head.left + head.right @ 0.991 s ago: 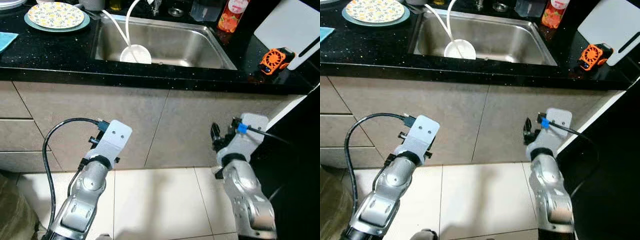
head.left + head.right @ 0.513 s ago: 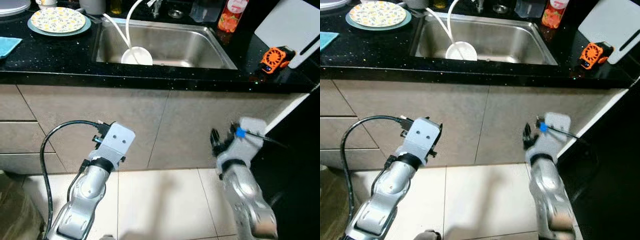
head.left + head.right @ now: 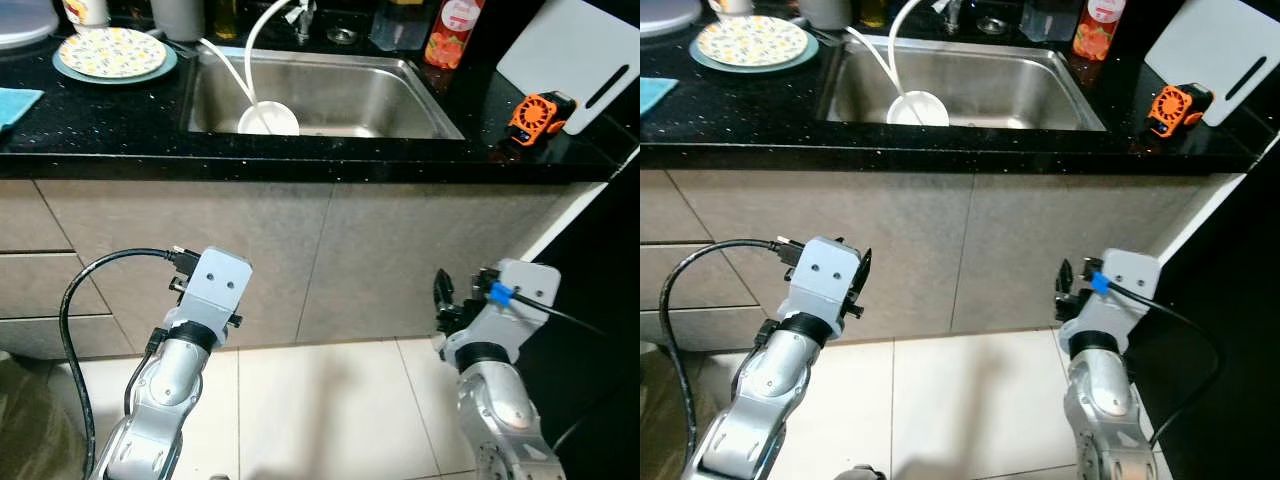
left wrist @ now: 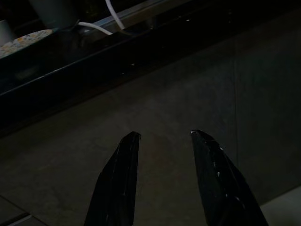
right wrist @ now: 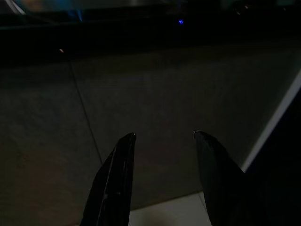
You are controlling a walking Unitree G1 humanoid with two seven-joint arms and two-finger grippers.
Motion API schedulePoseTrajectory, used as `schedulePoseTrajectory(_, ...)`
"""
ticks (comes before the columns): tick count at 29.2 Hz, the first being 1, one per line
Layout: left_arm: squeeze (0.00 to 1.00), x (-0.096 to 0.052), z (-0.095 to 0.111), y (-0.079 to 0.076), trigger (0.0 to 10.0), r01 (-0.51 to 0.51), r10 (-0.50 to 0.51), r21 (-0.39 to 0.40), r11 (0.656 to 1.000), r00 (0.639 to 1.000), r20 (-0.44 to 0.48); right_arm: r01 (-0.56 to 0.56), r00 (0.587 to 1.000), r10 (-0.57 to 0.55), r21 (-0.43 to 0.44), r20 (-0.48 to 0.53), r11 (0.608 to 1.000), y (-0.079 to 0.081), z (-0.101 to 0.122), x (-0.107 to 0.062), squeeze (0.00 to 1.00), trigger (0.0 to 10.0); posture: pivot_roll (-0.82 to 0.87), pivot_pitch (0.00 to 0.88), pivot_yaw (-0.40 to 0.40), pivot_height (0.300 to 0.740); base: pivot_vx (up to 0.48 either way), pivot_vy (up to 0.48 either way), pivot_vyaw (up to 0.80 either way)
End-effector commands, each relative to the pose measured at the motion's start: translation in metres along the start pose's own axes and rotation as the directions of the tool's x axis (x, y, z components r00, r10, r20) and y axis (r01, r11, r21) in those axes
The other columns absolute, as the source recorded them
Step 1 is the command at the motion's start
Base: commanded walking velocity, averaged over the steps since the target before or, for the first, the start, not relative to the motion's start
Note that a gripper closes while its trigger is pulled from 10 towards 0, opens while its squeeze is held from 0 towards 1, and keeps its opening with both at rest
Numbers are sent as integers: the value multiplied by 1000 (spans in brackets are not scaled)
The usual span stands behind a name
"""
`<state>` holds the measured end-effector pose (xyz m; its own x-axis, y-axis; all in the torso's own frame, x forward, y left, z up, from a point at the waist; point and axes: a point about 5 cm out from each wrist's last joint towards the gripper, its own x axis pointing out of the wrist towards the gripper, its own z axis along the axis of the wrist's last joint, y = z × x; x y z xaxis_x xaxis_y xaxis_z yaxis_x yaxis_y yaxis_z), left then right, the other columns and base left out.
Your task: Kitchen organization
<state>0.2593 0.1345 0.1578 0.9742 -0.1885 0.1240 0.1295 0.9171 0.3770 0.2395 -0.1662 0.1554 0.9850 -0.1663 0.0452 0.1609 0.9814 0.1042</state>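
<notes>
Black counter [image 3: 100, 125] runs above both grippers — the sink [image 3: 330, 90], white bowl [image 3: 268, 118] and patterned plate [image 3: 110, 52] lie up and ahead, nearer the left gripper [image 4: 162, 136]. Both it and the right gripper [image 5: 162, 136] hang parted and empty before the cabinet doors [image 3: 330, 260] — wrist views confirm this.

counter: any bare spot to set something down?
Bare black counter between the patterned plate and the sink, and between sink and orange fan. Crowded behind the sink: faucet, red-label bottle. White bowl and hose sit in the basin.
</notes>
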Motion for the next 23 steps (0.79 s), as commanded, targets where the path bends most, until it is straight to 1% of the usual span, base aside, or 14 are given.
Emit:
schedulePoseTrajectory(1, 0, -1, -4, -6, 10000, 13, -14, -33, 999, 1000, -20, 17, 1000, -16, -43, 25, 999, -2, 2, -2, 0, 10000, 168, 73, -60, 740, 0, 0, 0)
schedulePoseTrajectory(3, 0, 0, -6, -5, 10000, -4, 3, -43, 999, 1000, -29, 9, 999, -7, -58, 34, 998, 0, 3, -1, 0, 10000, 170, 72, -61, 740, 0, 0, 0)
schedulePoseTrajectory(7, 0, 1, -7, -4, 10000, -14, 12, -48, 999, 999, -40, 6, 999, -4, -57, 39, 998, 0, 4, 1, 0, 10000, 177, 75, -64, 740, 0, 0, 0)
schedulePoseTrajectory(16, 0, 2, -8, -7, 10000, 2, -5, -59, 998, 999, -50, 13, 999, -10, -74, 44, 997, -2, 5, 2, 0, 10000, 171, 86, -79, 740, 0, 0, 0)
schedulePoseTrajectory(19, 0, 2, -5, -12, 10000, 23, -25, -47, 999, 999, -34, 13, 999, -9, -79, 47, 997, -2, 6, 3, 0, 10000, 170, 85, -79, 740, 0, 0, 0)
schedulePoseTrajectory(23, 0, 2, -4, -13, 10000, 30, -31, -46, 998, 999, -29, 9, 999, -5, -83, 51, 996, -3, 6, 4, 0, 10000, 161, 85, -77, 740, 0, 0, 0)
